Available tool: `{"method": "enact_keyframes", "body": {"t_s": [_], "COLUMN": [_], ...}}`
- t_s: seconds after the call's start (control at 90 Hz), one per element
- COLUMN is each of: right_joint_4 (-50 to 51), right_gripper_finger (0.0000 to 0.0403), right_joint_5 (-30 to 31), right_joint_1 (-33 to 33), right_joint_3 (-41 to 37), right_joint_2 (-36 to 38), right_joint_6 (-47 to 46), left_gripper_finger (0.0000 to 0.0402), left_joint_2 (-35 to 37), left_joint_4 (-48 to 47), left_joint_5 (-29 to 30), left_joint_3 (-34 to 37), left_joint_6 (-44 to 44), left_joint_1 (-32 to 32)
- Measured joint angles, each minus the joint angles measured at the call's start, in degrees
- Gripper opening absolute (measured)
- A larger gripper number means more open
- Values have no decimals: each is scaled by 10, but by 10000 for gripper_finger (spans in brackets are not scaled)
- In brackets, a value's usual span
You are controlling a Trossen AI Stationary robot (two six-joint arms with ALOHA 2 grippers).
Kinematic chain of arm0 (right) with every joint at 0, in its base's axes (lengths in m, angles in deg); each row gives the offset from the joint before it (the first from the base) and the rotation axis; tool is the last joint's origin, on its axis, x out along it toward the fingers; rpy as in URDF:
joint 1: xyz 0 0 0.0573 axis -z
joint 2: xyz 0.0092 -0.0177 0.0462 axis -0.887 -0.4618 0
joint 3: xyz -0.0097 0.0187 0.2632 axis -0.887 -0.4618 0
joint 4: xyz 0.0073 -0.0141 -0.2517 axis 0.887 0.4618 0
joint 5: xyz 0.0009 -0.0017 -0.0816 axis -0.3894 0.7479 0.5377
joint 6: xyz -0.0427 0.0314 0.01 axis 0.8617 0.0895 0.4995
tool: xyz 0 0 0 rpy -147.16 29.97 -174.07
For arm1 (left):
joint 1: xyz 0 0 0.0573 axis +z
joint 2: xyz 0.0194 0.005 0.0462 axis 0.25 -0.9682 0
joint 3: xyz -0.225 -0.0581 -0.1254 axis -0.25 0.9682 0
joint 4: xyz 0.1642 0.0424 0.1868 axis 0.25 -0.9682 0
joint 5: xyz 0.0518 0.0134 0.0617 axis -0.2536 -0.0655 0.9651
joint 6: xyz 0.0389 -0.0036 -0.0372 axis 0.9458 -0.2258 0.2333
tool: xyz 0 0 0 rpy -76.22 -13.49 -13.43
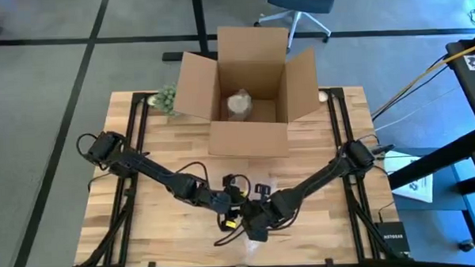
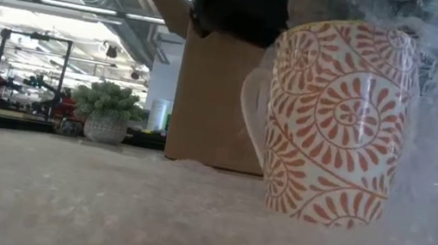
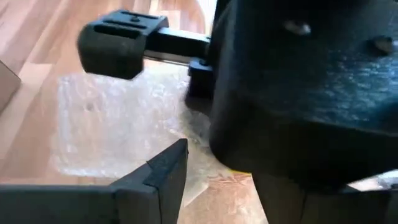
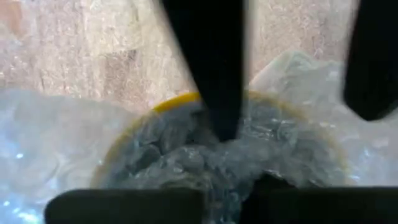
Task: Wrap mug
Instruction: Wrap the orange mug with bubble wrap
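Mug [image 2: 336, 123], both pincers apparently overhead.

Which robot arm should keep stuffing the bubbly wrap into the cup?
Probably the right. In its wrist view the right gripper sits directly over the mug, a finger poking the bubble wrap into the mouth. The left gripper waits just beside it.

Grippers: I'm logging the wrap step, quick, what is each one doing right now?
Left gripper: open, empty, beside the mug.
Right gripper: over the mug's mouth, pushing bubble wrap in; open or closed cannot be told.
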Motion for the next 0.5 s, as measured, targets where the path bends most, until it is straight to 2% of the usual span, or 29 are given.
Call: {"method": "enact_keyframes", "body": {"t_s": [0.244,0.5], "right_joint_4": [4,29], "right_gripper_finger": [3,3], "right_joint_5": [-4,-13], "right_joint_1": [-2,-2], "right_joint_3": [0,24], "right_joint_2": [0,0], "right_joint_6": [1,7], "left_gripper_finger": [154,154], "left_joint_2": [-52,-73], "left_joint_4": [55,52], "left_joint_5": [14,15], "left_joint_3": [-3,-4], "left_joint_6": [29,29], "left_joint_1": [-1,0]}}
